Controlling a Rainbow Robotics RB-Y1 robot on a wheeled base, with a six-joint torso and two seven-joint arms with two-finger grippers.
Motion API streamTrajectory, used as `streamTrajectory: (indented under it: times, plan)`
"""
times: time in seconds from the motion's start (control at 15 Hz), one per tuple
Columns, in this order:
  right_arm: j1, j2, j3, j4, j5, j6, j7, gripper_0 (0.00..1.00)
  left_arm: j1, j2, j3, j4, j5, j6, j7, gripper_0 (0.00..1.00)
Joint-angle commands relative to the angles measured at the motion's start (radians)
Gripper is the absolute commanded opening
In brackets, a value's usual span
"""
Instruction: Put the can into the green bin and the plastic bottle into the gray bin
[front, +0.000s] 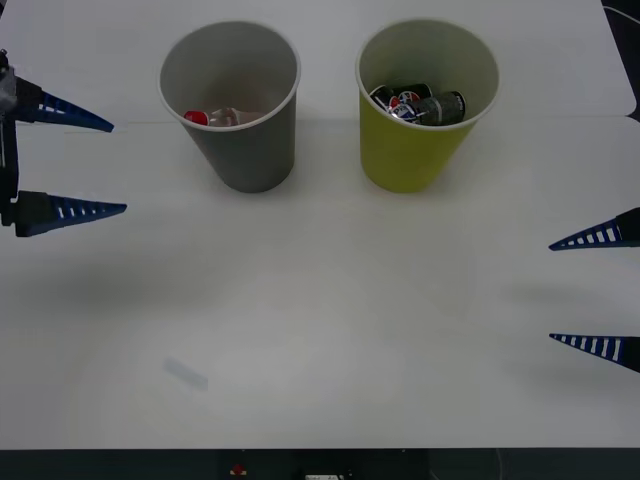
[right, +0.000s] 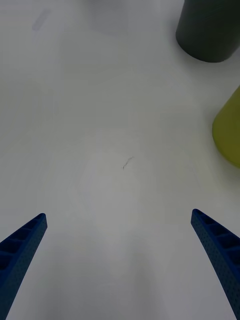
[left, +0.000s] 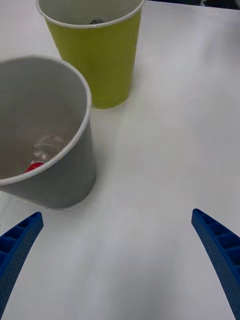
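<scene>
The gray bin (front: 235, 140) stands at the back left of the table with the plastic bottle (front: 222, 117) lying inside it, red cap showing. To its right the green bin (front: 415, 150) holds the dark can (front: 420, 105). My left gripper (front: 95, 167) hangs open at the table's left edge, level with the gray bin, nothing between its fingers. My right gripper (front: 575, 290) is open at the right edge, nearer the front. The left wrist view has the gray bin (left: 65, 170) close by, the bottle (left: 42, 155) in it, and the green bin (left: 100, 50) beyond. The right wrist view catches both bins' bases, gray (right: 207, 35) and green (right: 229, 132).
The white table (front: 320, 330) is bare between the grippers and toward the front edge. A faint smudge (front: 186, 373) marks its front left.
</scene>
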Motion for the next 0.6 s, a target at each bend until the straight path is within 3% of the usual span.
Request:
streamTrajectory:
  times: [0.07, 0.6]
  plan:
    - [0.000, 0.000, 0.000, 0.000, 0.000, 0.000, 0.000, 1.00, 0.126, 0.006, 0.054, -0.040, 0.042, 0.001, -0.100, 1.00]
    - [0.000, 0.000, 0.000, 0.000, 0.000, 0.000, 0.000, 1.00, 0.411, 0.064, 0.151, -0.120, 0.115, 0.015, -0.353, 1.00]
